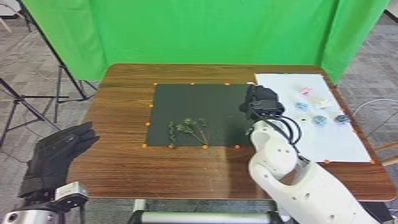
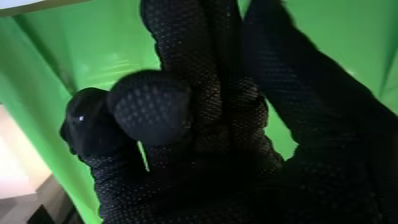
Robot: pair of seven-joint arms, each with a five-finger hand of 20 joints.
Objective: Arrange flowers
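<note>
Green leafy stems (image 1: 185, 128) are lying on the black rectangular mat (image 1: 191, 100), presumably for arranging. Black-gloved right hand (image 1: 265, 106) is hovering at its right edge, grip indeterminable; left hand (image 1: 59, 150) is idling leftward, fingers released.

No text, label, brand, number or sign can be read.
</note>
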